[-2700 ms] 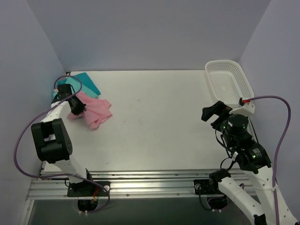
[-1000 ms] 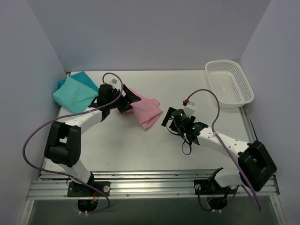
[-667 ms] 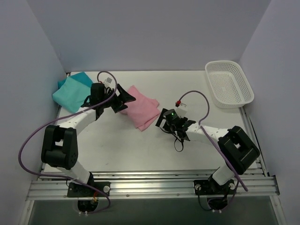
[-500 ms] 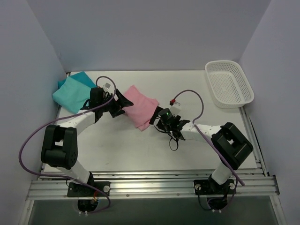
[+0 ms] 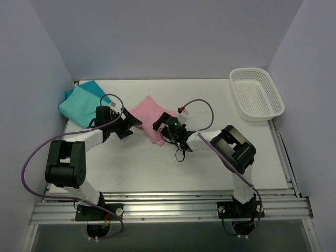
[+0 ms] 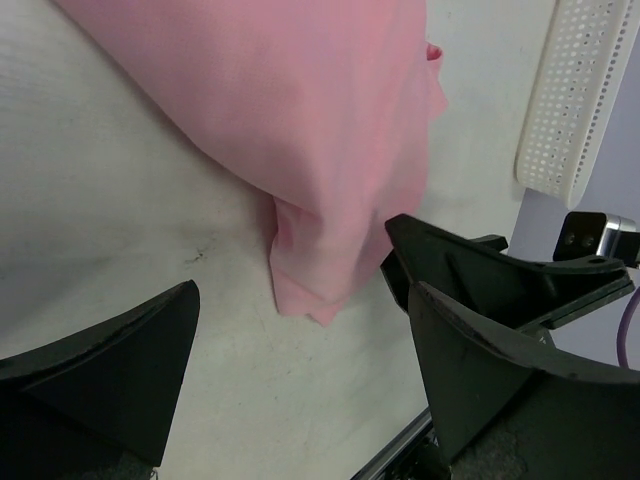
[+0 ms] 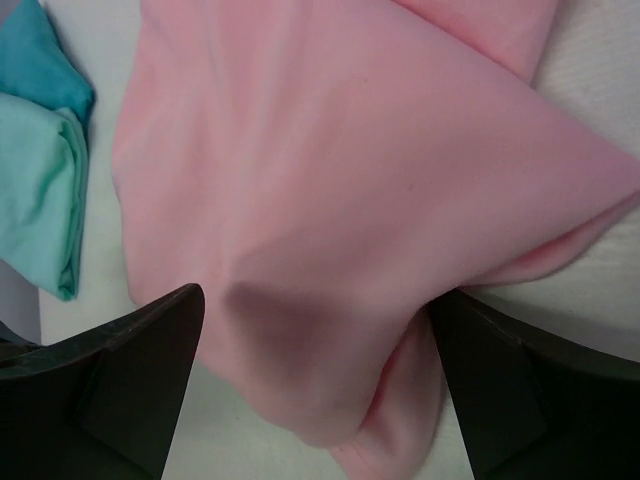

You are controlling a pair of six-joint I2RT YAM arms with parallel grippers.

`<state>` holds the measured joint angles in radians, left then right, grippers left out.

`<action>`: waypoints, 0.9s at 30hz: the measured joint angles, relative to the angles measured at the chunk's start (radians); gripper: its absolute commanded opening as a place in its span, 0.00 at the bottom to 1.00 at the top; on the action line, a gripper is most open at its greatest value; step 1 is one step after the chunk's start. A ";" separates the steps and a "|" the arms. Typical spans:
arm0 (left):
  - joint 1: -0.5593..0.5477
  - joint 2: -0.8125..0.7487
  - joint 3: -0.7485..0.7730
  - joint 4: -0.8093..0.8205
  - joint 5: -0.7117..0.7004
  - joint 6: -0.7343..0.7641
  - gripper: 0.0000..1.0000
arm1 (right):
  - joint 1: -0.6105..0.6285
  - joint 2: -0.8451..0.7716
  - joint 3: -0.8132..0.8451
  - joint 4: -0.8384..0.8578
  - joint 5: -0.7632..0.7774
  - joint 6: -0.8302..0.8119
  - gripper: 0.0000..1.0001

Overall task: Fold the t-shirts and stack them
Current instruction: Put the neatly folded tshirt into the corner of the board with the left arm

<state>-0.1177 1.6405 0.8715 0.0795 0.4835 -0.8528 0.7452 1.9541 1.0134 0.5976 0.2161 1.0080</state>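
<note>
**Spread wide, holding nothing**

The teal t-shirt [image 5: 81, 103] lies in the far-left corner of the desk [image 5: 210, 168]. My left gripper [image 5: 127, 127], empty, sits just left of the pink t-shirt [image 5: 148, 112]. My right gripper [image 5: 160, 130] straddles its near edge without pinching it.

Pink t-shirt [image 7: 350, 200] of soft matt cloth

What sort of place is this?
Probably a robotics lab test cell: bare walls box in a white table, arm bases sit on an aluminium rail, and the props are just t-shirts and a mesh basket.
</note>
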 measured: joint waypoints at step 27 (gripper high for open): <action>0.068 0.392 0.443 -0.136 -0.227 0.159 0.94 | -0.285 0.000 -0.036 -0.004 -0.106 -0.008 0.00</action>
<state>-0.0498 2.0323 1.3140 -0.0563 0.2565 -0.6941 0.4603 1.9537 0.9775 0.5934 0.1097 0.9997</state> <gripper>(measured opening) 0.938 0.023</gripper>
